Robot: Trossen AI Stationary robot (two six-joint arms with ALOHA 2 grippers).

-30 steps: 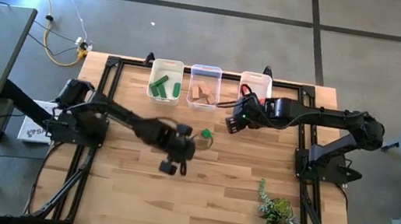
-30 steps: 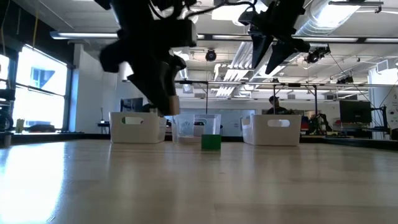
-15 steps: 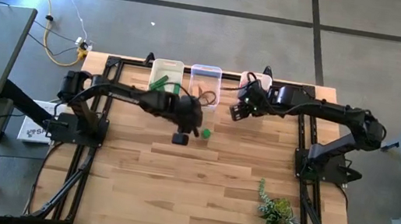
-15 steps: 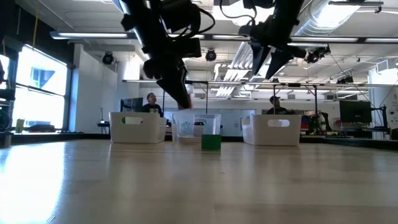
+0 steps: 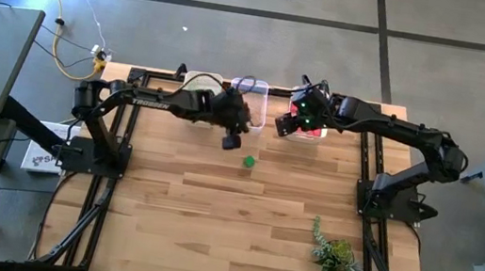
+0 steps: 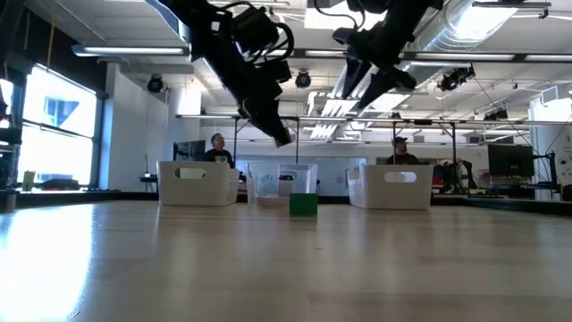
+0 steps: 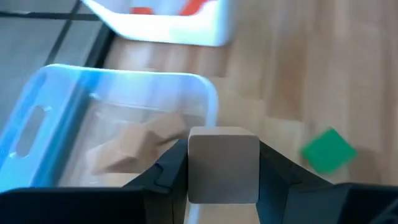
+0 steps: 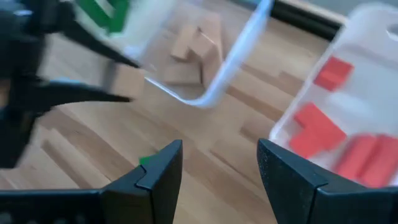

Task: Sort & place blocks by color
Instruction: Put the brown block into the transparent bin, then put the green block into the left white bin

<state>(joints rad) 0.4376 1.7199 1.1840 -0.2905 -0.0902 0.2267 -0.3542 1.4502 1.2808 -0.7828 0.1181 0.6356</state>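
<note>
My left gripper [image 7: 222, 171] pinches a plain tan block [image 7: 222, 165] by two opposite flat faces, and I hold it in the air just short of the clear middle bin [image 7: 205, 99], where other tan blocks [image 7: 140, 146] already lie. I judge the block light, hard and stiff, with smooth sawn faces: it will not crush, but it could twist or slide if I grip it by a corner, so flat-on across the middle is the right hold, and a low release should keep it from bouncing out over the thin wall.

My right gripper [image 8: 217, 165] hangs with its fingers spread and holding nothing, above the white bin [image 8: 367, 25] at the back right of the tabletop [image 5: 240, 221], which holds the red blocks [image 8: 323, 127]. The green blocks [image 8: 102, 12] sit in the far bin on the left.

One green cube [image 5: 249, 162] is alone on the bare wood in front of the bins, apart from everything. It looks just as rigid; I would take it squarely by two parallel sides from above.
</note>
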